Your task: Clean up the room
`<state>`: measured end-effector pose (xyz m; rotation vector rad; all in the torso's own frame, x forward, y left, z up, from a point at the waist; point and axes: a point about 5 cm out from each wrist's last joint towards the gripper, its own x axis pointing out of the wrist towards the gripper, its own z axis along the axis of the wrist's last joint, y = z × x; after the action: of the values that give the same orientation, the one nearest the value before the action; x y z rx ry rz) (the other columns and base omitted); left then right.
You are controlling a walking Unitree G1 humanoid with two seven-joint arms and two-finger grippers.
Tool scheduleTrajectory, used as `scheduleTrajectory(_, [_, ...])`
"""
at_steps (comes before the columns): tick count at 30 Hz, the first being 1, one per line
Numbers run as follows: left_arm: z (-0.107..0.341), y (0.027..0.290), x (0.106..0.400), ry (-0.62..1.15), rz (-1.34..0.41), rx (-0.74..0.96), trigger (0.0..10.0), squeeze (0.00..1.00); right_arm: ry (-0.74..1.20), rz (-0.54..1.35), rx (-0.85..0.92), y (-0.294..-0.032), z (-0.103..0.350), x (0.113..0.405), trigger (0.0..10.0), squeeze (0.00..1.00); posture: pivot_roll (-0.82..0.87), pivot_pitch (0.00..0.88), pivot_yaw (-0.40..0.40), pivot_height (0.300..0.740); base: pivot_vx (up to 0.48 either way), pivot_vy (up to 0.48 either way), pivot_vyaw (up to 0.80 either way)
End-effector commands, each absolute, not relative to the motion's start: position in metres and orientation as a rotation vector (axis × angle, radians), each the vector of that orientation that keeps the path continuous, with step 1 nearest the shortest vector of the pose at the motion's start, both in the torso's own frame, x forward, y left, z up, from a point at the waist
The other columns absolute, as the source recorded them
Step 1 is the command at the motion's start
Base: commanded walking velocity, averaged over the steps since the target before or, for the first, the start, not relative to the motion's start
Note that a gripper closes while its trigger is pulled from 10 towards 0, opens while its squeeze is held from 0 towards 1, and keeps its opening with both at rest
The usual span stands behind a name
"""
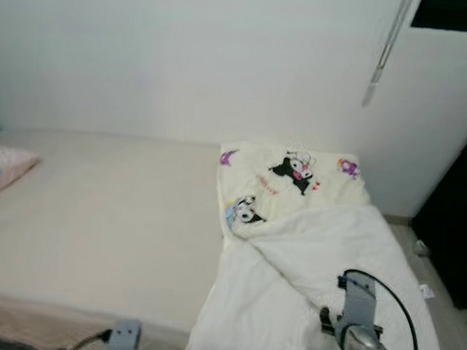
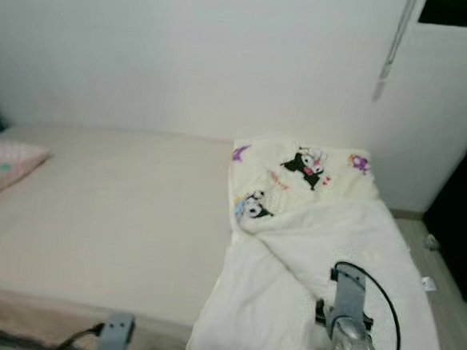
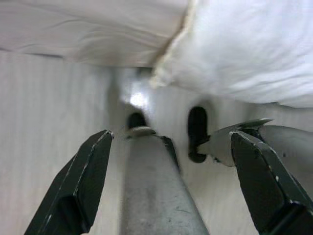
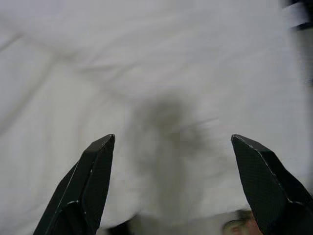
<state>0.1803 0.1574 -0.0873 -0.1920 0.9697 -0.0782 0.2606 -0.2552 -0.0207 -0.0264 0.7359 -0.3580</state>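
Bed (image 1: 102, 222): beige sheet lying bare across its left and middle, running back to a white wall.

Pillow (image 1: 1, 167): pink, dotted, lying at the bed's far left edge.

Blanket (image 1: 308, 260): white, bunched on the bed's right side and hanging over the near edge; its folded-back corner is showing cartoon prints (image 1: 294, 170).

Right gripper (image 4: 173, 183): fingers (image 4: 93, 181) standing wide apart, gripping nothing, hovering just above the white blanket and casting a soft shadow on it. The right arm (image 1: 363, 332) is reaching over the blanket's lower part.

Left gripper (image 3: 171, 181): fingers (image 3: 83, 186) spread wide, holding nothing, pointing down at the pale floor beside the bed, with the blanket's edge hanging ahead.

Dark piece of furniture (image 1: 462, 231): standing at the far right.
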Motion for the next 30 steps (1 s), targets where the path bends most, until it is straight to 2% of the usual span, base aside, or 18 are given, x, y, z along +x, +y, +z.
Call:
scheduleTrajectory(1, [-0.089, 0.164, 0.176, 0.988, -0.069, -0.177, 10.0, 0.0, 0.743, -0.346, -0.014, -0.248, -0.023, 0.261, 10.0, 0.0, -0.14, 0.007, 0.005, 0.72, 0.0, -0.472, 0.0])
scheduleTrajectory(11, [-0.089, 0.163, 0.176, 0.988, -0.073, -0.174, 10.0, 0.0, 0.724, -0.374, -0.007, -0.253, -0.018, 0.265, 10.0, 0.0, -0.14, 0.009, 0.008, 0.72, 0.0, -0.472, 0.0])
scheduleTrajectory(30, [-0.09, 0.165, 0.175, 0.995, -0.057, -0.176, 10.0, 0.0, 0.694, -0.366, -0.018, -0.254, -0.011, 0.272, 10.0, 0.0, -0.14, 0.016, 0.006, 0.72, 0.0, 0.0, 0.0])
